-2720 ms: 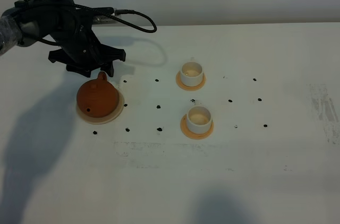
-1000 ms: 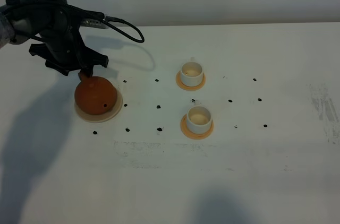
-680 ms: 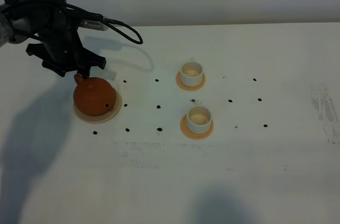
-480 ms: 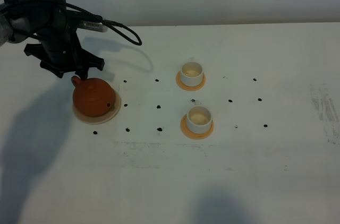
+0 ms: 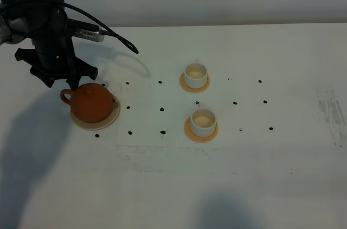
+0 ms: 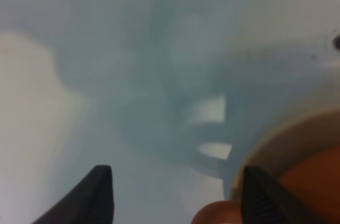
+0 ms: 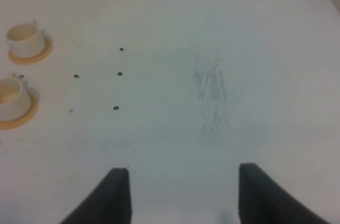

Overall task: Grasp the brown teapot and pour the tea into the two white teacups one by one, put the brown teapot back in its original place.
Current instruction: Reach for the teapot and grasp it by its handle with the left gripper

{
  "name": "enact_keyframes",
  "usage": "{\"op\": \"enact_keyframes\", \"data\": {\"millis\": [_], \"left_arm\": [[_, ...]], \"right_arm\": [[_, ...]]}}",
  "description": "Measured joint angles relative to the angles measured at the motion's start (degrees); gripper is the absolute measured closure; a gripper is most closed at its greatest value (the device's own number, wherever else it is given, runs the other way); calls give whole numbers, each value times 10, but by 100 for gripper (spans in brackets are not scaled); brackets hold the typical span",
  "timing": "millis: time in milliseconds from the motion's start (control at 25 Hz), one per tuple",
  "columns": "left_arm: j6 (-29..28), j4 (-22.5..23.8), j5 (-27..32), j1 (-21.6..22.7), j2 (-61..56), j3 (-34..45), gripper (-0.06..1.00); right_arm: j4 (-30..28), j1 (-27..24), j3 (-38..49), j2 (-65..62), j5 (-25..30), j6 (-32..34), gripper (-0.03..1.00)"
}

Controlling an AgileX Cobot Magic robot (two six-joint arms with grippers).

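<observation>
The brown teapot (image 5: 92,104) stands upright on the large beige coaster (image 5: 97,123), its original place, at the table's left, with its loop handle (image 5: 66,96) pointing left. My left gripper (image 5: 65,81) hangs just behind that handle. In the left wrist view the left gripper (image 6: 178,197) is open. The teapot (image 6: 313,181) and the coaster rim (image 6: 276,139) lie beside one fingertip (image 6: 260,197), and nothing is held. The two white teacups (image 5: 196,74) (image 5: 203,120) sit on small orange coasters at mid-table, and their insides look pale. The right gripper (image 7: 183,195) is open above bare table.
Small black dots (image 5: 161,109) mark the white tabletop around the teapot and cups. A black cable (image 5: 116,36) trails from the left arm across the back of the table. Scuffed streaks (image 5: 333,112) show near the right edge. The right wrist view shows both cups (image 7: 21,35) (image 7: 8,96) far off.
The teapot has turned on its coaster, its handle swinging from the back round to the left. The left arm has shifted left with it. Its gripper has stayed wide.
</observation>
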Motion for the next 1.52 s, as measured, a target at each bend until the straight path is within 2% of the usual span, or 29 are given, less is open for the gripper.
{"op": "enact_keyframes", "data": {"millis": [760,1040,1520], "left_arm": [[10,4,33,5,0,0,40],[11,13,32,22,0,1,40],[11,13,-7,36,-76,1,40]], "right_arm": [[1,1,0,0,0,0,53],[1,1,0,0,0,0,53],[1,1,0,0,0,0,53]]}}
